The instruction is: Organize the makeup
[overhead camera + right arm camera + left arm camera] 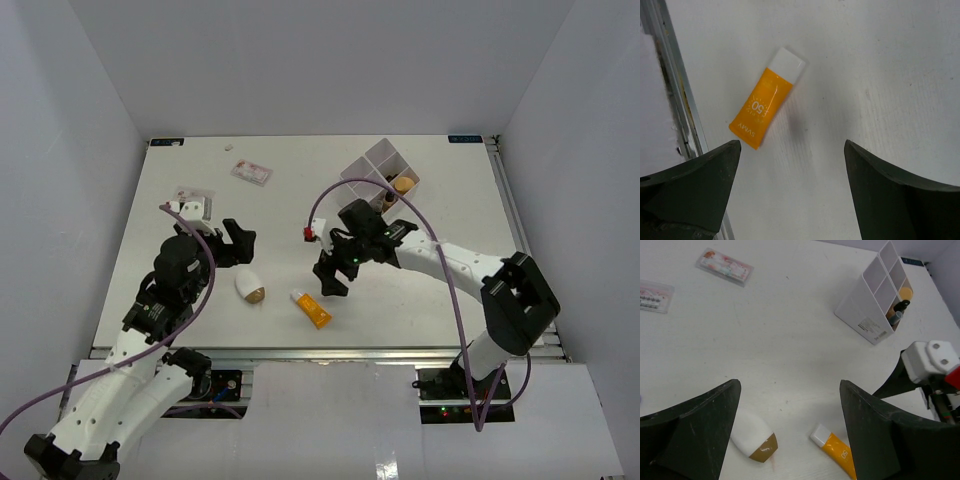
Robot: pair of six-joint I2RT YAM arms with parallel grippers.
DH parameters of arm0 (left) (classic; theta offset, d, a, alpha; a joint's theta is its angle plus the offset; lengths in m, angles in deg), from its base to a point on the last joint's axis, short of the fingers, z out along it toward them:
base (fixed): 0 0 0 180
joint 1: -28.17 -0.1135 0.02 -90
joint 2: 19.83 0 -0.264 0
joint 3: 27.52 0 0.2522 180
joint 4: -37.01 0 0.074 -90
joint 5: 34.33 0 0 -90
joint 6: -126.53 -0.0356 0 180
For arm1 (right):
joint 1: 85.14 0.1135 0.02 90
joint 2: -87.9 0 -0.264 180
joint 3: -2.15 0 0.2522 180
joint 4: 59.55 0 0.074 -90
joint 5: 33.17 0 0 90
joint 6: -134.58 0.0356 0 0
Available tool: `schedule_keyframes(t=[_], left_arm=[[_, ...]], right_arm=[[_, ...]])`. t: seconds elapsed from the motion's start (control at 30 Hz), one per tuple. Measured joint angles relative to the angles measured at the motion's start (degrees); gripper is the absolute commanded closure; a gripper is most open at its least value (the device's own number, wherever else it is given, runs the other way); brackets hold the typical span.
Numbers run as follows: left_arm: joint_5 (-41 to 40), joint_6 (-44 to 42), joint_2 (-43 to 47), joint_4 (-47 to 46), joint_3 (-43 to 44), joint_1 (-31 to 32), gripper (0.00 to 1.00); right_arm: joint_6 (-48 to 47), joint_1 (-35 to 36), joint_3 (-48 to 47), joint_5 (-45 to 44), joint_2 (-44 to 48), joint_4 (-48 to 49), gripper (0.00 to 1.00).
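A white egg-shaped sponge with a tan end [250, 288] [754, 439] lies on the table near the front. To its right lies an orange tube with a white cap [311, 308] [835, 454] [766, 106]. My left gripper [235, 243] [789, 385] hovers open just behind the sponge, empty. Open and empty too, my right gripper [330, 275] [791, 145] hangs just behind the tube. The white six-compartment box [385, 172] [875, 295] at the back right holds a tan sponge [905, 291] and a dark-capped bottle [897, 310].
Two flat clear packets [252, 171] [190, 195] lie at the back left, also seen in the left wrist view as packets [724, 266] [655, 296]. A metal rail [675, 100] runs along the table's front edge close to the tube.
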Motion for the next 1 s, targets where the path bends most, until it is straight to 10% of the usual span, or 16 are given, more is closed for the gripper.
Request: schedule_keyframes(t=[0.37,1.0], left_arm=[[-7.8,1.4,5.6,-0.8,-1.0,0.0,0.1],[-14.0,2.3,12.4,-1.5,-1.7,0.0,0.11]], right_arm=[[19.4,12.7,-7.2,-22.0,-11.5,2.7,0.1],[23.9,20.3,-16.0,-31.6,-21.4,-1.7,0.05]])
